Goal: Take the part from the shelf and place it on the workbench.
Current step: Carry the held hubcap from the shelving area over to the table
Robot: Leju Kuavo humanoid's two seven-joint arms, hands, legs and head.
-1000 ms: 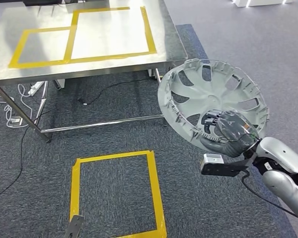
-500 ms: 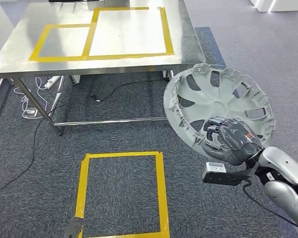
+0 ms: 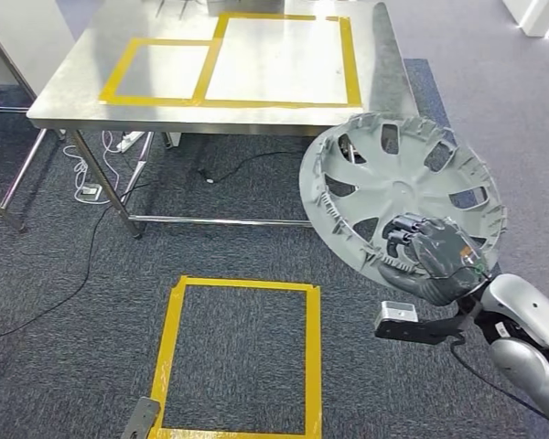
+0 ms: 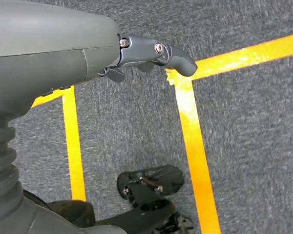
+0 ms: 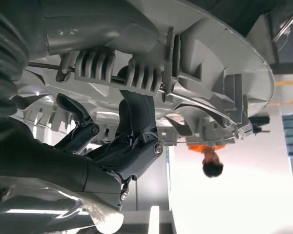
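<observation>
1. Bench [image 3: 85, 87]: steel top marked with yellow tape rectangles, ahead of and to the left of the right robot hand, well apart from it. Bare metal between and around the tape outlines looks a likely place to set the part down.

2. Hubcap [image 3: 403, 187]: the part, a grey plastic wheel cover, wide and thin, spoked with cut-outs. Held off the floor, tilted, inner side facing up, beside the near right corner of the bench but not over it. Judged light, fairly stiff across the hub, flexible at the rim; the small clips around the edge look easy to snap. Smooth plastic, so possibly slippery.

3. Right robot hand [image 3: 430, 256]: fingers curled over the near rim of the hubcap, thumb beneath, gripping it at the edge. The right wrist view shows the dark fingers [image 5: 137, 117] hooked into the ribbed inner ring. A rim hold this far off-centre likely lets the disc sag or swing; a spoke opening would give a surer purchase.

4. Left robot hand [image 4: 152, 51]: hangs over the carpet and yellow floor tape [image 4: 193, 141], fingers loosely extended, holding nothing.
</observation>
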